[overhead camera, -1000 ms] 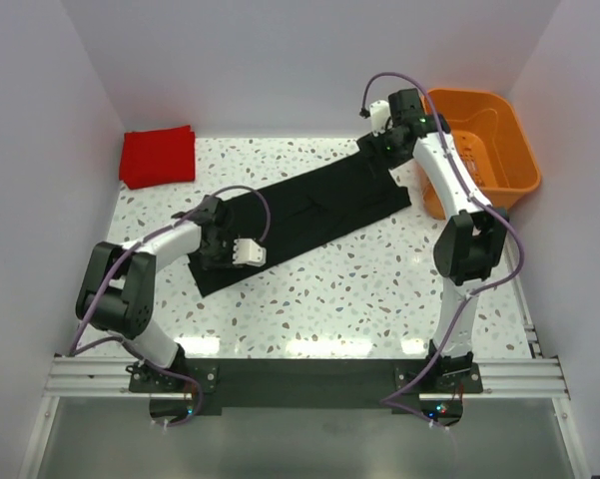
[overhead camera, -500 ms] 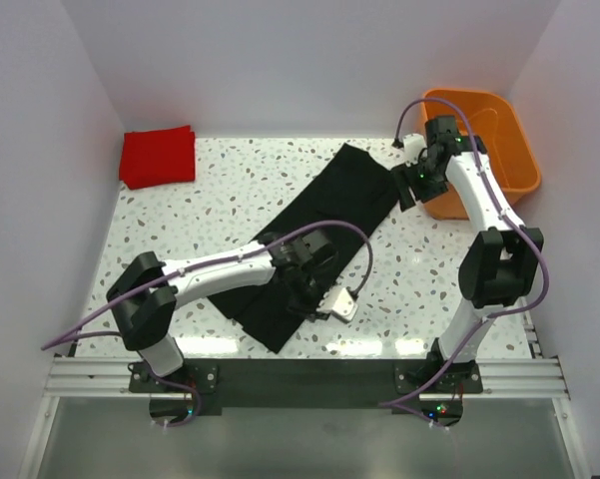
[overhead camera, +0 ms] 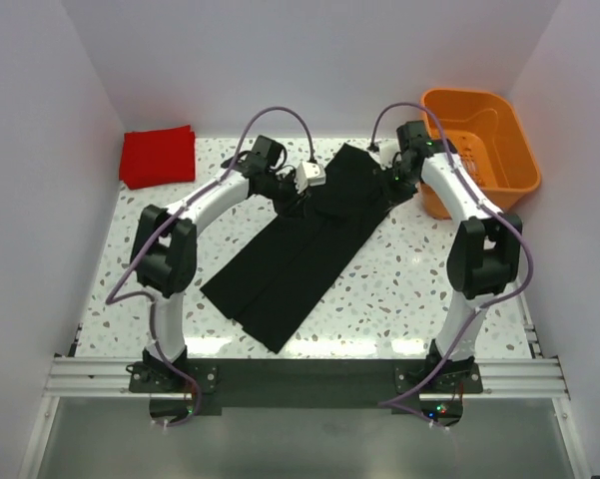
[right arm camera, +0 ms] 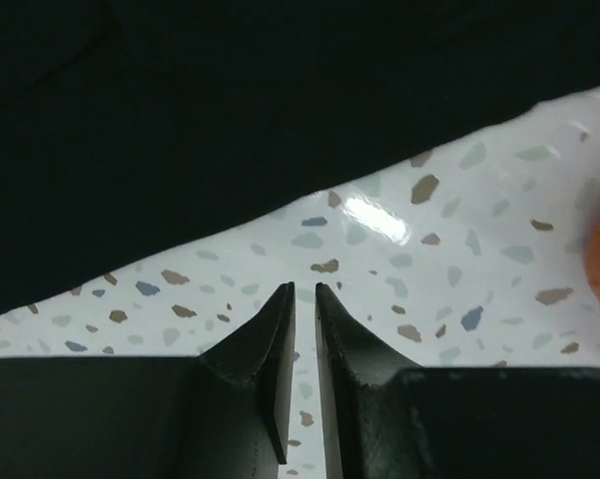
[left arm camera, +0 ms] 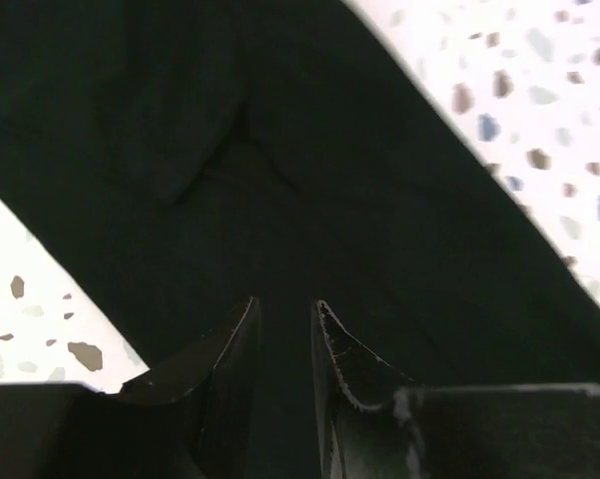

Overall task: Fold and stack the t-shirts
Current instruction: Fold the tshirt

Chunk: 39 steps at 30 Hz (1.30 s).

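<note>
Orange basket sits at far right corner, partly covered by R arm. Red t-shirt, folded, lies at far left corner. Black t-shirt stretches as a long diagonal strip across the speckled surface. L claw hovers over its far part, fingers nearly together; can't tell if pinching cloth. R claw is pressed together over bare surface, btwn shirt edge & basket.

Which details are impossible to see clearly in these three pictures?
Left wrist view: whether the left gripper pinches the black t-shirt; black cloth blends with dark fingers.
Top view: the right arm covers part of the orange basket.
Top view: the red t-shirt's folds, too small.
</note>
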Tool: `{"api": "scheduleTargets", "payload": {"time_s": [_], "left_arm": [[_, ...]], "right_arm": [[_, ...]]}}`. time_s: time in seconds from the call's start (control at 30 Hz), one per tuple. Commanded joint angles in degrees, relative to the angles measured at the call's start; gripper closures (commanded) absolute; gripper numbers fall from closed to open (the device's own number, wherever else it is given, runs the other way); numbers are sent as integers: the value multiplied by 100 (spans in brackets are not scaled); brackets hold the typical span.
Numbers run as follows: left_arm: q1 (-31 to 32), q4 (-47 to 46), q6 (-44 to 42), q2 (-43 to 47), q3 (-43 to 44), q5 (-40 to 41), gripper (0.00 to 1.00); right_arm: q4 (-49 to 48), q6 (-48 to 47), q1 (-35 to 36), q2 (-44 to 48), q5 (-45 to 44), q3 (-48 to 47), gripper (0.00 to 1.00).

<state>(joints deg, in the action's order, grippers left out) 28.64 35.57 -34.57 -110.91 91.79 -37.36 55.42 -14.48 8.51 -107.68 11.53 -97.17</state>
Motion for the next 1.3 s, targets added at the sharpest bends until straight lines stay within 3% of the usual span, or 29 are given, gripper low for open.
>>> {"api": "scheduleTargets", "payload": {"time_s": [0.0,0.3,0.47,0.8,1.03,1.17,1.27], "left_arm": [[-332,-112,371,-808,620,54,68],[-895,116,512,-1697,823,397,70],[-1203,-15,601,-1268,-10,221,70],[-1221,-340,740,-230,-1943,221,71],[-1221,-639,1233,201,-2148,299,70],[-1282,-639,1277,219,-1788,273,69],[-1282,-770,1338,298,-1498,309,66]], "right_arm": [[-312,235,299,-436,16,-197,82],[-550,236,704,-1966,-571,-1189,91],[-611,60,836,-2905,-1064,-1997,92],[-461,-555,1583,-4199,-1355,-3888,90],[-822,-635,1750,-3998,-1759,-3731,86],[-953,-469,1663,-3367,-1768,-3362,78],[-1181,-153,1478,-2725,-1189,-3099,65]]}}
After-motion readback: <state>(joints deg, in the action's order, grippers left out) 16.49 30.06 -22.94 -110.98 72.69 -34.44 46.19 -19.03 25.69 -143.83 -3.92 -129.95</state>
